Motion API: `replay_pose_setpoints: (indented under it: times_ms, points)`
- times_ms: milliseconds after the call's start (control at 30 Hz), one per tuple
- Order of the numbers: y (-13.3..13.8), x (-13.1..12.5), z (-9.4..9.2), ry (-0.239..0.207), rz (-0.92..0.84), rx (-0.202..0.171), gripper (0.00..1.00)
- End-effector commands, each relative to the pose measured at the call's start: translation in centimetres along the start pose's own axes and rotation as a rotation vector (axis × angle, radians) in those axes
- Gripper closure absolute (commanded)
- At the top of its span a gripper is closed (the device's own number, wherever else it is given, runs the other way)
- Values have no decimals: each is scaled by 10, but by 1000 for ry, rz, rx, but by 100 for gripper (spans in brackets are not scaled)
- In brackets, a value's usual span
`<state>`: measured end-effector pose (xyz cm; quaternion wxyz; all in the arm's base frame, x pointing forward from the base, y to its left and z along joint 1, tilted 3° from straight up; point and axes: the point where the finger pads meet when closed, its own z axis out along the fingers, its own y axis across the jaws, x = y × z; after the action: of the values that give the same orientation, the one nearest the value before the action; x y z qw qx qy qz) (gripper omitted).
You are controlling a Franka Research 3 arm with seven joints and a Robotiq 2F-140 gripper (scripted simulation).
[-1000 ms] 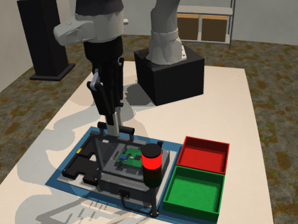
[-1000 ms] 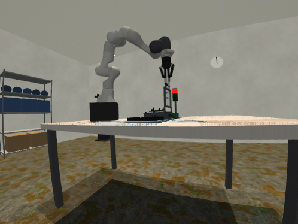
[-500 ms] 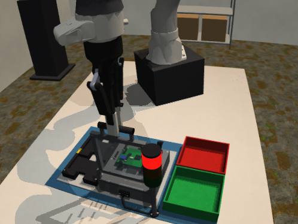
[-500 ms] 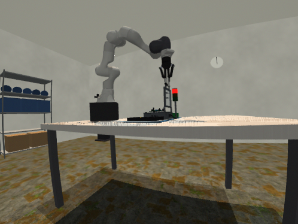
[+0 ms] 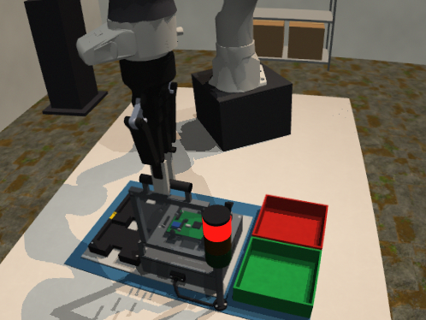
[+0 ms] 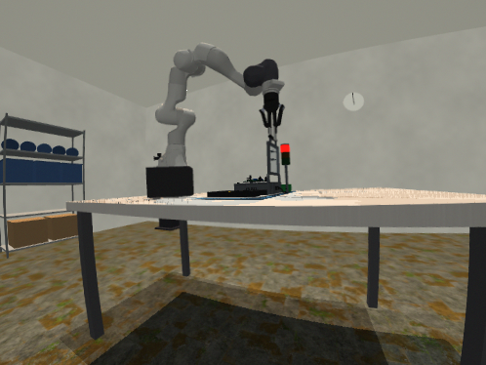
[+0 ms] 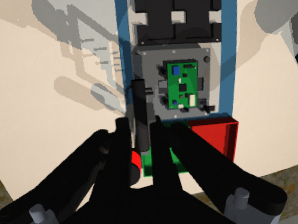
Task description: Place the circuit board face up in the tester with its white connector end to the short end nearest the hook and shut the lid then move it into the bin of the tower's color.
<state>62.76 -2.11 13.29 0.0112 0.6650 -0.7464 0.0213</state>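
Green circuit board (image 5: pixel 186 225) face up in tester (image 5: pixel 180 252), lid (image 5: pixel 143 214) raised upright, tower (image 5: pixel 216 228) red

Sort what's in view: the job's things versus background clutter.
Job:
- circuit board in the tester
- raised lid's handle, held by the gripper
- tray
- signal tower, showing red
- red bin
- green bin

Background:
- shelf rack with boxes
- black cabinet
- wall clock

fingers (image 5: pixel 164 181) clamped on raised lid's handle (image 5: pixel 168 184), tower (image 5: pixel 216 233) red
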Motion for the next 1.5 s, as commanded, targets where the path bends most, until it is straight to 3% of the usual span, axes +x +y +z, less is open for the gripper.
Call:
replay_pose_setpoints:
  times_ms: [0,67,100,1467]
  points:
    - [-6,-2,-1,-4,-2,17,100]
    - [-6,-2,-1,-4,-2,17,100]
    - [-6,-2,-1,-4,-2,17,84]
    - [-6,-2,-1,-4,-2,17,84]
